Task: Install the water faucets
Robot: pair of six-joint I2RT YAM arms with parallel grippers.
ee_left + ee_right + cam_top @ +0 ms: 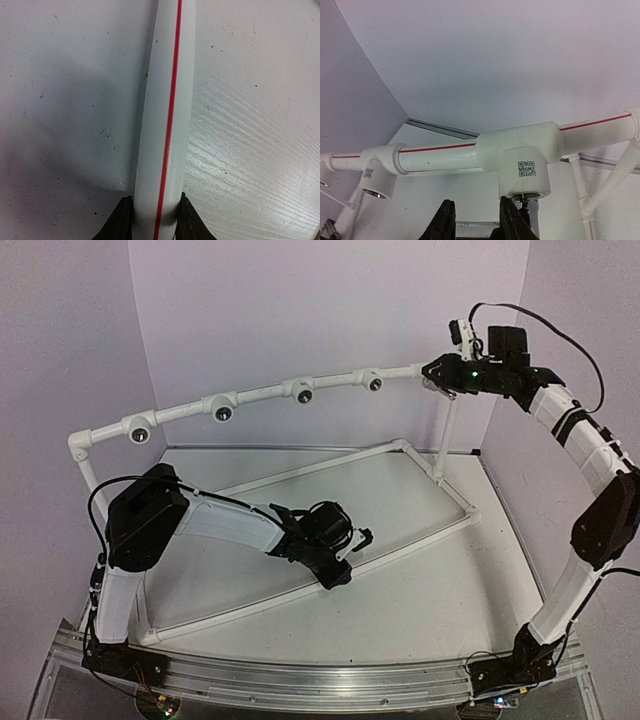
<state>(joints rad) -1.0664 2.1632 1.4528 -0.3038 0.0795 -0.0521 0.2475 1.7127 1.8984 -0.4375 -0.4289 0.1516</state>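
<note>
Chrome faucet (532, 206): upright under the tee socket (525, 165), just right of my right gripper (477, 220), the nearer one. Its jaws stand narrowly apart and I cannot tell if they hold anything. My left gripper (155, 212) clamps the red-striped pipe (165, 115).

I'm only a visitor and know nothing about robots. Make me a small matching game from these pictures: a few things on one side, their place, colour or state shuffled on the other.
Things
1. left gripper
2. lengthwise stripe
3. chrome faucet
4. right gripper

Descriptions
A. red
B. black fingers up beside the high pipe rail
C. shut on a white pipe down at the table
D. threaded end at the mouth of the QR-labelled tee fitting

Pairs: 1-C, 2-A, 3-D, 4-B
</note>
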